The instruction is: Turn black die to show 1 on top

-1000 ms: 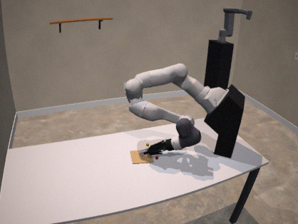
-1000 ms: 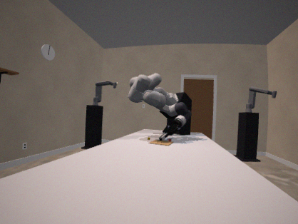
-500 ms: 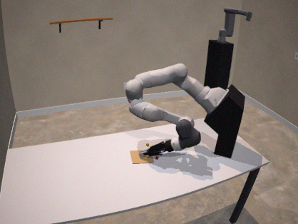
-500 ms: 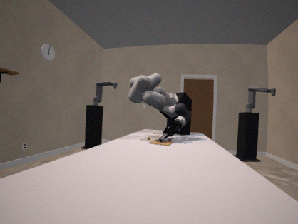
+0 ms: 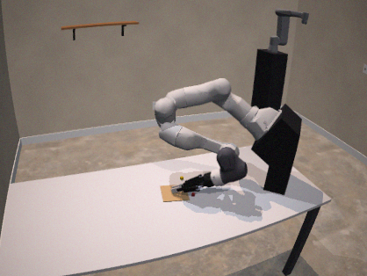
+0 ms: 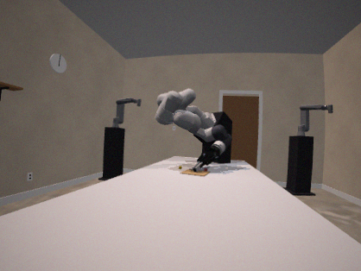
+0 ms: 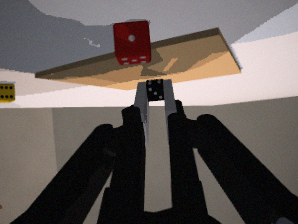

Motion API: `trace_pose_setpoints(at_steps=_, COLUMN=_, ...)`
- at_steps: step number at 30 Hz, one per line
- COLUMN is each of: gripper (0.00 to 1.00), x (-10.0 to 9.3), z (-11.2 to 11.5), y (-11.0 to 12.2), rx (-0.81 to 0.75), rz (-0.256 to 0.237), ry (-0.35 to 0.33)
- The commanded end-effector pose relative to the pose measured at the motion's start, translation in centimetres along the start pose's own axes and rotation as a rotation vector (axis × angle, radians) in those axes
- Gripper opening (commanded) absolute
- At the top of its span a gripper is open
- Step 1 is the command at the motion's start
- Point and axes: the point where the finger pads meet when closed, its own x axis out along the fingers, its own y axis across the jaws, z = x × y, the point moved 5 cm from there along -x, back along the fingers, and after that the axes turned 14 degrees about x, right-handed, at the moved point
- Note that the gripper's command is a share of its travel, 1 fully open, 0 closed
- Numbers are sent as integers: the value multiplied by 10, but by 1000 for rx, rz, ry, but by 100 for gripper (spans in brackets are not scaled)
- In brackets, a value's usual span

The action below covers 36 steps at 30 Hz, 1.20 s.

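My gripper [image 7: 156, 94] [image 5: 180, 188] [image 6: 198, 169] is shut on the small black die [image 7: 154, 90], which sits between the two fingertips with a several-pip face towards the wrist camera. The arm reaches in almost level, low over the tan mat [image 7: 200, 55] [image 5: 167, 195] [image 6: 188, 173]. I cannot tell whether the black die touches the mat. A red die [image 7: 131, 42] [image 5: 192, 193] lies at the mat's edge on the robot's side and shows one pip towards the wrist camera. A yellow die [image 7: 6, 92] [image 5: 181, 177] [image 6: 180, 167] lies on the table off the mat.
The white table [image 5: 88, 211] [image 6: 173, 216] carries the mat near the robot's black base [image 5: 278, 149]. Small grey robot arms on black pedestals [image 6: 113, 153] [image 6: 299, 164] stand beside the table. A shelf [image 5: 100, 25] hangs on the back wall.
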Motion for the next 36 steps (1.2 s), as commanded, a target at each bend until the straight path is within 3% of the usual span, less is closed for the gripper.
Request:
trace_pose_setpoints(at_steps=1, gripper=7, x=0, z=-2, y=-2, rx=2, rz=-1, ry=3)
trace_pose_setpoints(at_steps=23, gripper=7, x=0, z=-2, y=-2, rx=2, rz=-1, ry=3)
trace_pose_setpoints(at_steps=36, gripper=16, x=0, z=-2, y=-2, rx=2, rz=-1, ry=3)
